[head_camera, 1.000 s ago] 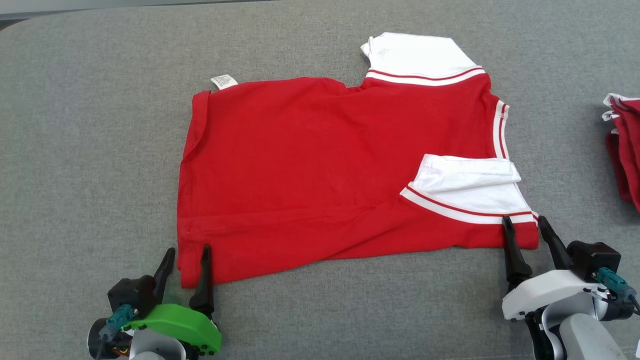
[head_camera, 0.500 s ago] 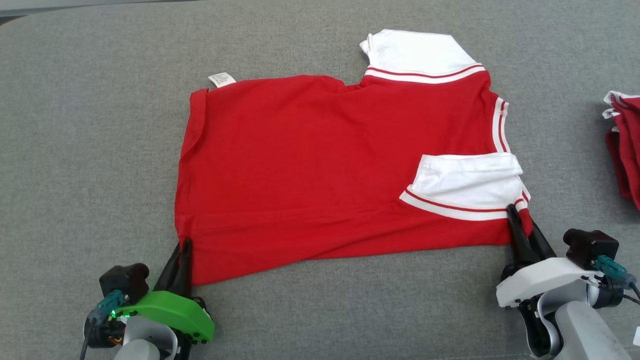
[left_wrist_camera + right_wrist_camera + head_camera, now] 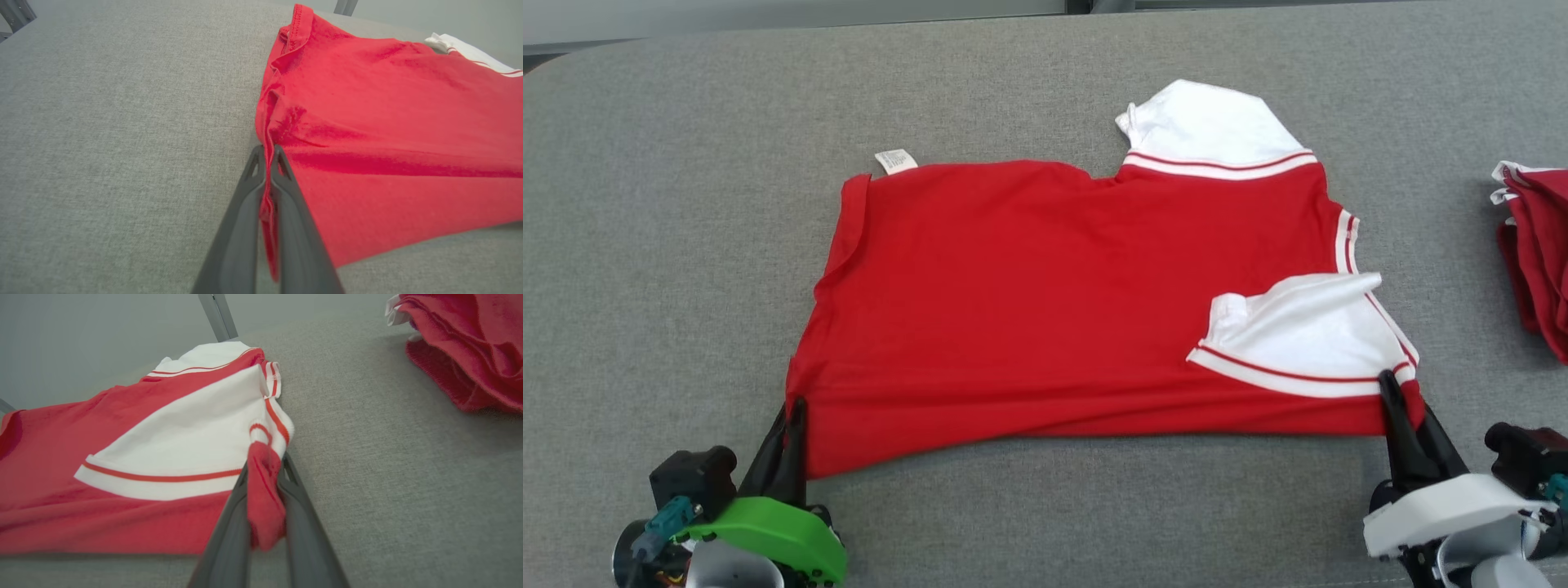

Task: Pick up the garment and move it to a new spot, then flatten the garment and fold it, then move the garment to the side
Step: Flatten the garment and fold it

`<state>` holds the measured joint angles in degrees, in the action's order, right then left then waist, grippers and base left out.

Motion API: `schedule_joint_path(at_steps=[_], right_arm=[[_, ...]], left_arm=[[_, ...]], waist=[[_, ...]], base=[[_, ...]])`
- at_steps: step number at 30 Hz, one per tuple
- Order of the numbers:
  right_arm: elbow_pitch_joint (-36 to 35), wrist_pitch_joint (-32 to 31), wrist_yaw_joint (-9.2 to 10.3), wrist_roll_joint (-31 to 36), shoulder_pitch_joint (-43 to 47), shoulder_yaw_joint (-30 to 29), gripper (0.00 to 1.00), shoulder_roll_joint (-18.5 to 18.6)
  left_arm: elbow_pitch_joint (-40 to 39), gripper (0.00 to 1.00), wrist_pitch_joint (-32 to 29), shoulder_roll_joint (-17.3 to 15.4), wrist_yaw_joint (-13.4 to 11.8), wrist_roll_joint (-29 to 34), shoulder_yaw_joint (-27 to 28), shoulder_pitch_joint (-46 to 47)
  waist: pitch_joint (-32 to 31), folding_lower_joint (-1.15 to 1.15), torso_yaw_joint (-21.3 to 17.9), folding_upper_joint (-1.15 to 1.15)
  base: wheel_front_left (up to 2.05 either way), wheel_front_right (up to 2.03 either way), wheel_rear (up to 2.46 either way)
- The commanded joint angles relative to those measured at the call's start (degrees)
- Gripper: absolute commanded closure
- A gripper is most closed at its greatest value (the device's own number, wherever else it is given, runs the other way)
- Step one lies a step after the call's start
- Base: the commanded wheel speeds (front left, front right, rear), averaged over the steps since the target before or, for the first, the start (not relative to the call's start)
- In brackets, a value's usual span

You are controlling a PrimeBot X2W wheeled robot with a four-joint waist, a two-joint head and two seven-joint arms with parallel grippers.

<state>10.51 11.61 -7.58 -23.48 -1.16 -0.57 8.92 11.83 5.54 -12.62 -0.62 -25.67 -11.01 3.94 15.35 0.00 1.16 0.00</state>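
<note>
A red garment with white, red-striped sleeves lies spread on the grey table. My left gripper is shut on its near left corner; in the left wrist view the red hem is pinched between the dark fingers of that gripper. My right gripper is shut on the near right corner, beside the folded white sleeve. In the right wrist view a bunched red fold fills the gap of the right gripper. The near edge is lifted slightly off the cloth surface.
A pile of other red and white garments lies at the table's right edge, also seen as the pile in the right wrist view. A white label sticks out at the garment's far left. Bare grey table surrounds the shirt.
Both grippers went from open around the near corners to shut on them. They have since drawn the near corners apart and raised them a little; the head camera shifted too.
</note>
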Motion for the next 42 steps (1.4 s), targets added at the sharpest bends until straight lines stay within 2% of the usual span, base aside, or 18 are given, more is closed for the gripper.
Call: schedule_joint_path(at_steps=[1, 5, 9, 10, 11, 12, 19, 24, 33, 42], right_arm=[[-1.33, -0.86, 0.17, 0.37, 2.25, -1.05, 1.0, -0.21], [-4.16, -3.17, 0.17, 1.09, 7.14, -2.49, 1.0, -1.86], [-3.74, -4.91, 0.16, 1.87, 9.35, -2.51, 1.0, -3.19], [-3.44, -4.6, 0.16, 1.79, 9.16, -2.76, 0.71, -3.44], [-2.65, -4.65, 0.16, 2.0, 8.99, -2.85, 0.16, -3.5], [-2.3, -4.29, 0.15, 2.66, 8.7, -3.01, 0.0, -3.49], [-5.34, 0.22, 0.12, 6.69, 6.15, -5.0, 0.0, -3.71], [-10.49, 1.81, 0.12, 9.64, 3.98, -5.36, 0.0, -3.52], [-11.64, 1.29, 0.12, 11.8, 1.86, -3.95, 0.0, -3.11], [-10.48, 1.73, 0.13, 10.83, 0.46, -2.98, 0.0, -2.83]], left_arm=[[-1.5, 1.0, -0.92, -1.14, -1.27, -0.24, 0.82, -1.79], [-5.86, 1.0, -3.28, -1.05, -3.11, -1.18, 1.14, -6.07], [-7.01, 1.0, -4.75, 0.06, -3.59, -2.62, 0.77, -8.71], [-6.73, 0.62, -4.97, 0.24, -3.63, -2.78, 0.52, -9.08], [-6.5, 0.0, -4.71, 0.61, -3.57, -2.8, 0.24, -9.28], [-6.37, 0.0, -4.14, 1.09, -3.55, -3.0, 0.07, -9.4], [-5.96, 0.0, 4.28, 2.88, -3.87, -0.41, -0.19, -7.79], [-7.25, 0.0, 8.13, 2.04, -3.24, 2.35, 0.16, -4.81], [-6.96, 0.0, 9.19, 0.03, -2.22, 5.46, 0.8, -1.27], [-7.06, 0.0, 9.32, 0.06, -1.74, 6.17, 0.33, 1.23]], waist=[[-0.47, 0.0, -0.27, 0.0], [-1.15, 0.0, -0.59, 0.0], [-1.47, 0.0, -0.85, 0.0], [-1.58, 0.0, -0.95, 0.0], [-1.82, 0.0, -1.02, 0.0], [-2.01, 0.0, -1.04, 0.0], [-4.15, 0.0, -0.95, 0.0], [-6.11, 0.0, -0.54, 0.0], [-8.09, 0.0, -0.12, 0.0], [-6.61, 0.0, -0.11, 0.0]], base=[[0.0, 0.0, 0.0], [0.0, 0.0, 0.0], [0.0, 0.0, 0.0], [0.0, 0.0, 0.0], [0.0, 0.0, 0.0], [0.0, 0.0, 0.0], [0.0, 0.0, 0.0], [0.0, 0.0, 0.0], [0.0, 0.0, 0.0], [0.0, 0.0, 0.0]])
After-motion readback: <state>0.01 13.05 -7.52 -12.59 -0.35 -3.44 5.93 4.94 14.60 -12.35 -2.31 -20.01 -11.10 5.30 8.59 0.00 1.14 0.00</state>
